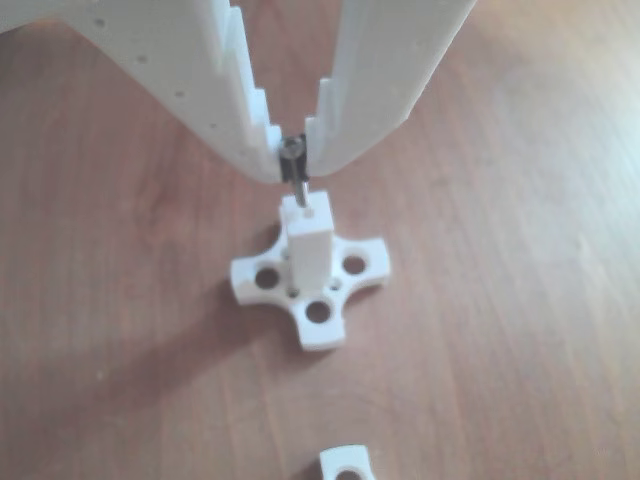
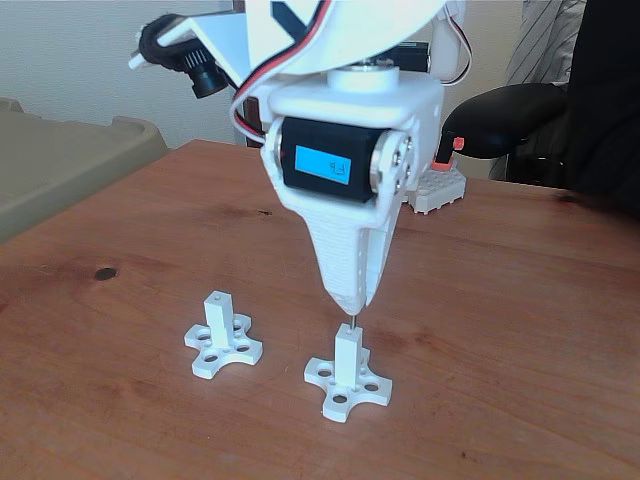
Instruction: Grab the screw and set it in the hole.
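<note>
Right now the gripper [image 1: 293,168] pinches the screw [image 1: 294,176] upright, tip at the hole [image 1: 305,211] atop the nearer post [image 2: 346,355]. Its blue servo label [image 2: 322,165] is unreadable.

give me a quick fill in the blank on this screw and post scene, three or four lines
1. The tool is shut on the ______.
2. The screw hangs point down over the top of a white ______.
3. In the fixed view, ______ white posts with cross-shaped bases stand on the table.
4. The post under the tool is the one on the ______ in the fixed view.

Missing words: screw; post; two; right
</note>
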Robot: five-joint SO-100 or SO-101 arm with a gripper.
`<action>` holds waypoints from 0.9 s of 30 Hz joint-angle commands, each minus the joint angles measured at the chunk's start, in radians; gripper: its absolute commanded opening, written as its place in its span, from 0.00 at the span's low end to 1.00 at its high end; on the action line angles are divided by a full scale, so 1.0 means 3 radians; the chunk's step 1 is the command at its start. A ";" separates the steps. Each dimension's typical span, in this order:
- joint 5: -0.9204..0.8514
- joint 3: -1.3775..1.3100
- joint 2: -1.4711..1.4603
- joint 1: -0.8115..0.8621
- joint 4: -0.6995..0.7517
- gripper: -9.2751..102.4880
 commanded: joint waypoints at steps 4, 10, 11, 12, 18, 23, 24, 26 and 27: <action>0.0031 -0.0286 0.0097 -0.0036 -0.0061 0.04; 0.0026 -0.0286 0.0066 -0.0020 -0.0087 0.04; 0.0026 -0.0291 0.0061 -0.0020 -0.0087 0.04; 0.0026 -0.0291 0.0056 -0.0015 -0.0087 0.04; 0.0010 -0.0297 0.0046 0.0005 -0.0087 0.04; 0.0005 -0.0281 0.0061 0.0015 -0.0077 0.04; 0.0005 -0.0281 0.0066 0.0015 -0.0077 0.04; 0.0005 -0.0281 0.0077 0.0015 -0.0066 0.04; 0.0000 -0.0271 0.0087 0.0020 -0.0056 0.04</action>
